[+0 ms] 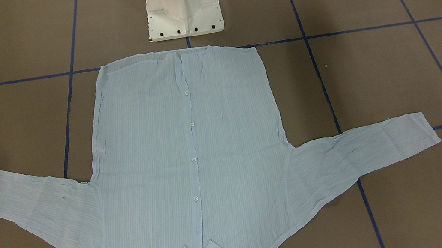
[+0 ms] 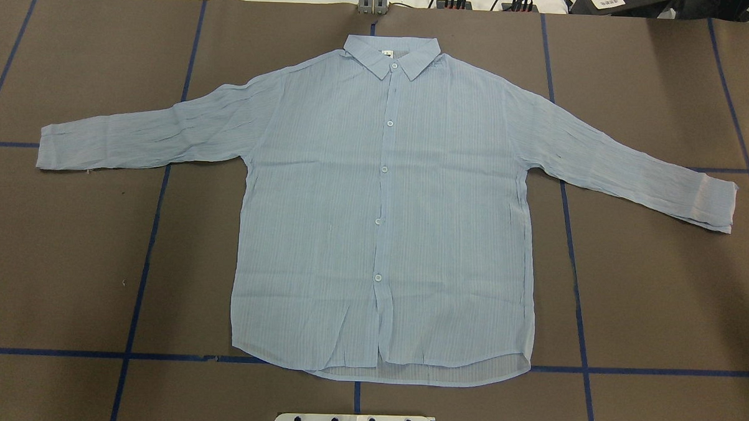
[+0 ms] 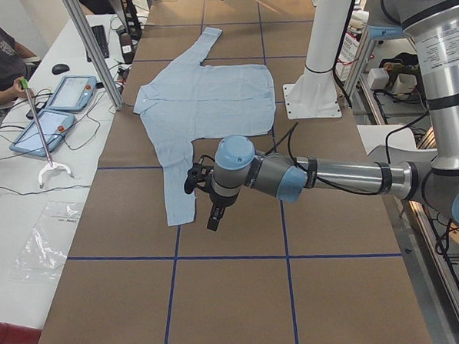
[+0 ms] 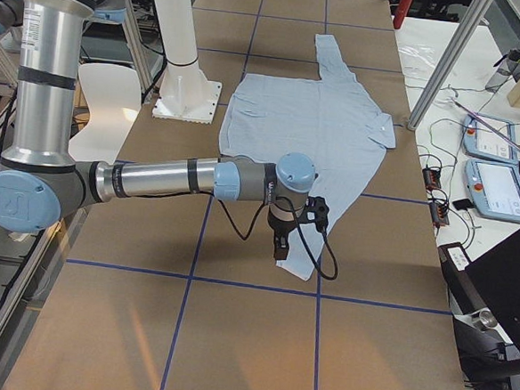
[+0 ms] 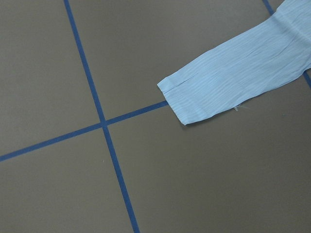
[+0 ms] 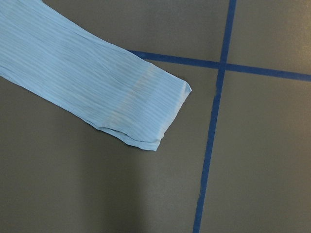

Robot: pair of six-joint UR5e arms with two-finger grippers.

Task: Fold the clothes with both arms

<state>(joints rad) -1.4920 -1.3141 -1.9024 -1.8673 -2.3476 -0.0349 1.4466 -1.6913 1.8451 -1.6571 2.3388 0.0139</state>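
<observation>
The light-blue pinstriped shirt (image 2: 324,221) lies flat and buttoned on the brown table, front up, collar (image 2: 392,55) on the far side from the robot and both sleeves spread out. It also shows in the front view (image 1: 147,151). My left gripper (image 3: 208,204) hangs above the table by the left sleeve's cuff (image 5: 194,97). My right gripper (image 4: 282,243) hangs over the right sleeve's cuff (image 6: 146,111). Both grippers show only in the side views, and both are open. No fingers show in the wrist views.
The white pedestal base (image 1: 183,8) stands just behind the shirt's hem. Blue tape lines (image 2: 156,228) cross the table. A side table with tablets (image 3: 64,92), an operator and a metal post (image 3: 92,48) lies beyond the collar side.
</observation>
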